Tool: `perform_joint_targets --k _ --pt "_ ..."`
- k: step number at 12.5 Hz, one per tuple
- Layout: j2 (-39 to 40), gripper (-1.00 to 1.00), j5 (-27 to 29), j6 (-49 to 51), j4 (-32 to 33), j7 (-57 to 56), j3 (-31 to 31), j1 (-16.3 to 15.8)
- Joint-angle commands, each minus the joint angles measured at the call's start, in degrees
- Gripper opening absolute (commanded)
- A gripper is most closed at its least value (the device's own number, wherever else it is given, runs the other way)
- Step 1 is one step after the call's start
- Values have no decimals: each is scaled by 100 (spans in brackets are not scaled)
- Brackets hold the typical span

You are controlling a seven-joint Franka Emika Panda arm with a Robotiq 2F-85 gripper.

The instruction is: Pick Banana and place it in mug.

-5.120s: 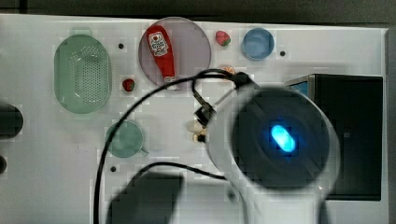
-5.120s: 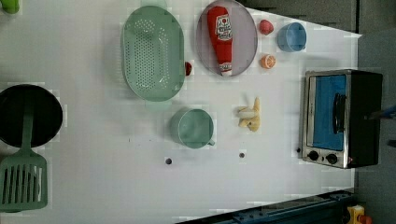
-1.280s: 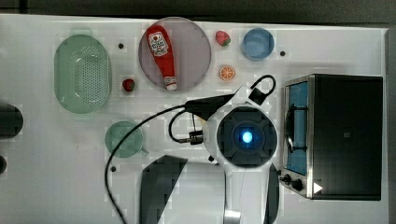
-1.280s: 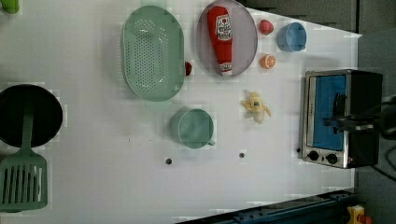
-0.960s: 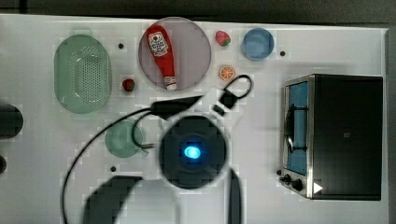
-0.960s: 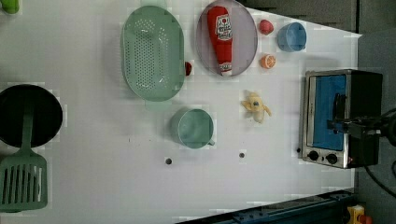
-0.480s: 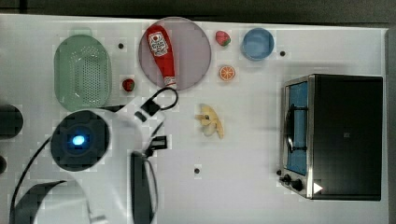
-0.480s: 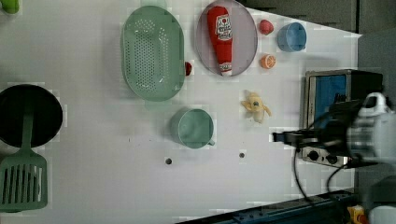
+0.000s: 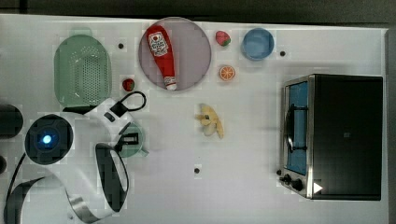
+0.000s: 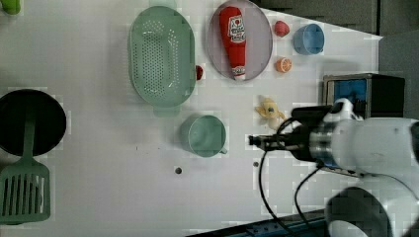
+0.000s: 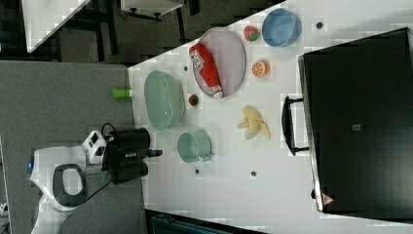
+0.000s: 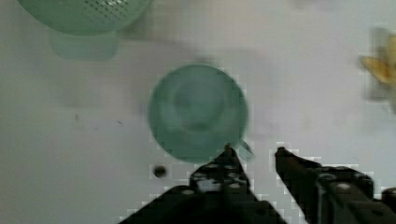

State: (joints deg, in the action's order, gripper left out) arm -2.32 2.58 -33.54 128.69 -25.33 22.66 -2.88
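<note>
- The banana (image 9: 210, 120) lies on the white table (image 9: 261, 186), not yet picked up, so both the pick and the placing are still left, judging from how things lie.
- In the top view it rests between the mug (image 9: 133, 142) and the toaster oven (image 9: 334, 135), below the orange slice (image 9: 227, 73) and the grey plate (image 9: 194, 51) carrying the ketchup bottle (image 9: 161, 56).
- The mug stands upright, and in the wrist view its inside looks empty.
- The tool (image 12: 254, 154) holds nothing; its two fingers stand apart with bare table showing between them.
- In the wrist view the tool's tips sit just beside the mug's (image 12: 198, 112) handle, while the banana (image 12: 380, 65) lies well apart at the picture's edge.
- In the left view the tool (image 10: 254, 141) points toward the mug (image 10: 206, 136), with the banana (image 10: 269, 109) near its side.
- To my judgement, the tool must go to the banana first.
</note>
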Motion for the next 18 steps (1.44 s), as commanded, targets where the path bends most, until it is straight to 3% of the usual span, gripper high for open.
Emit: perform_joint_targets --k 1,6,7,13,18 --pt "304 -37 24 -785 429 458 33 25" --pt "984 -37 28 -1716 681 616 89 23" --pt "1067 -29 28 -1710 684 670 91 24" --pt "1001 100 28 -1709 656 681 109 20" --pt "-155 100 40 -1295 609 681 -355 176"
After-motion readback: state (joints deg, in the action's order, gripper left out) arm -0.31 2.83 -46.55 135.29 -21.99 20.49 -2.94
